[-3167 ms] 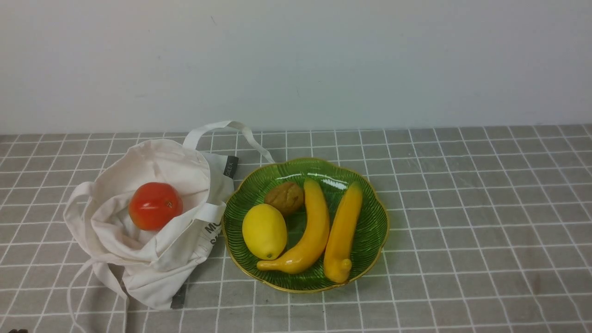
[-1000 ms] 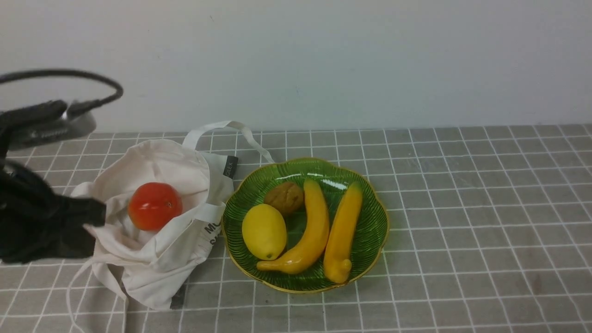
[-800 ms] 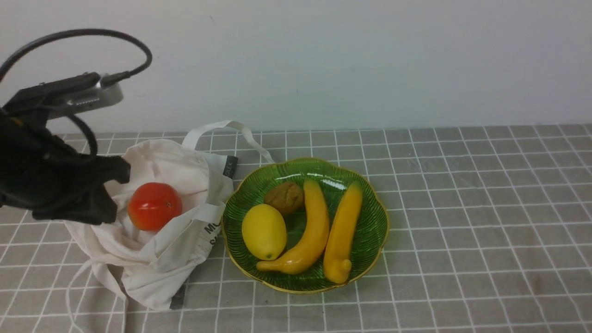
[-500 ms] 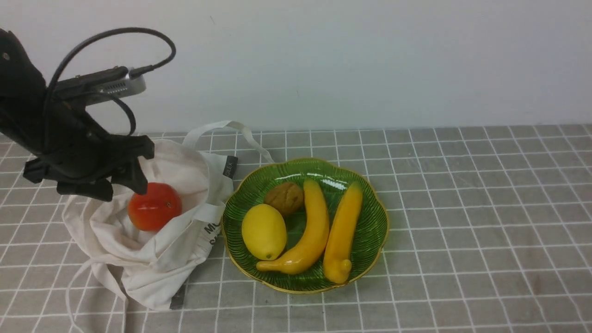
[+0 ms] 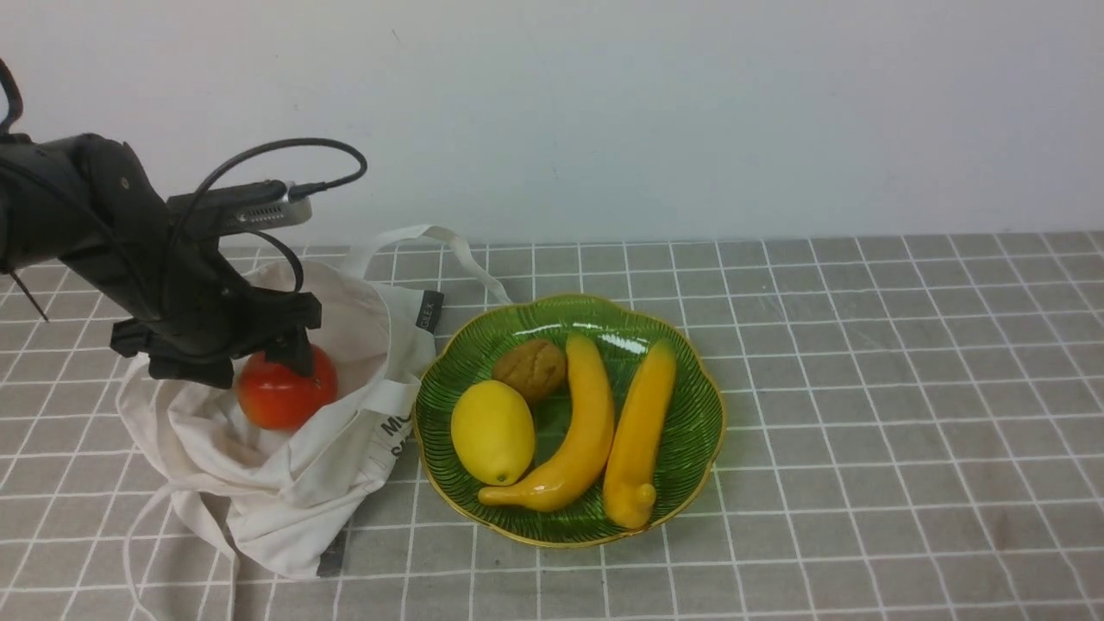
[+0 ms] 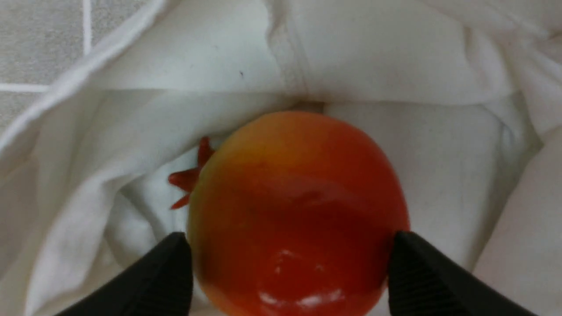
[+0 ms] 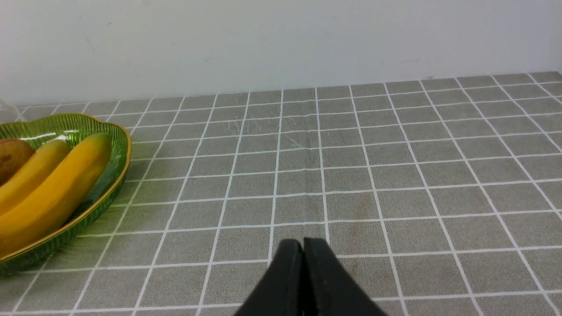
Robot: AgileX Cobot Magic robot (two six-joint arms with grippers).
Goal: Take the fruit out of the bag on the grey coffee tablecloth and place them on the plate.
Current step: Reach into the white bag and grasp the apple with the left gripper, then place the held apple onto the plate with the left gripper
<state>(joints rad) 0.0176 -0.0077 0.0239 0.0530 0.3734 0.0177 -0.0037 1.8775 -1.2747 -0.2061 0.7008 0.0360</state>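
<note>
We found the round glossy red-orange fruit (image 5: 280, 404) lying in the open mouth of the soft off-white cloth tote bag (image 5: 285, 483). The bag sat crumpled on the grey-brown grid-lined tablecloth (image 5: 862, 388), against the left side of the shiny green glass plate with the scalloped gold rim (image 5: 694, 405). Our left gripper (image 6: 290, 245) was down in the bag, jaws spread astride the fruit; we could not tell whether they touched it. Our right gripper (image 7: 303, 248) hung over the cloth right of the plate, jaws pressed together.
</note>
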